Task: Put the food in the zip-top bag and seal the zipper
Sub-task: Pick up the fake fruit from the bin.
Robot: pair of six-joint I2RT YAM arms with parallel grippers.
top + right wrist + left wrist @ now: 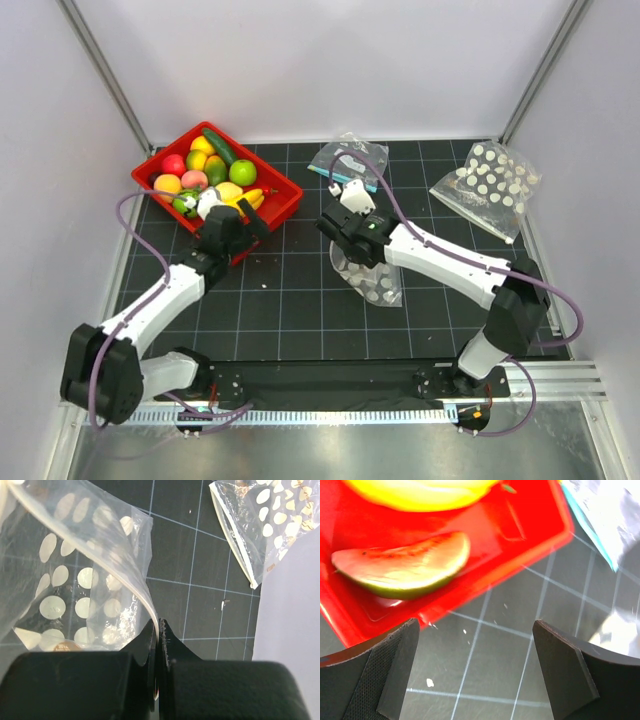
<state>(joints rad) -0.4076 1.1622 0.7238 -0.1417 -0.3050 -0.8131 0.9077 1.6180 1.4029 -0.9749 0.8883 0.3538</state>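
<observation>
The food [205, 172] lies piled in a red tray [283, 190] at the back left. The left wrist view shows a watermelon slice [402, 565] and a yellow fruit [420, 492] in the tray [520, 520]. My left gripper [243, 228] [475, 630] is open and holds nothing, over the mat just off the tray's near corner. My right gripper [352, 252] [159, 627] is shut on the zipper [145, 600] rim of the zip-top bag [370, 285] [75, 595], which hangs at mid-table. A small orange-brown bit [62, 647] shows low in the bag.
A second white-dotted bag [490, 185] [260, 520] lies at the back right. A clear undotted bag with a teal strip [348, 165] lies at the back centre. White walls and metal posts enclose the black gridded mat [290, 300].
</observation>
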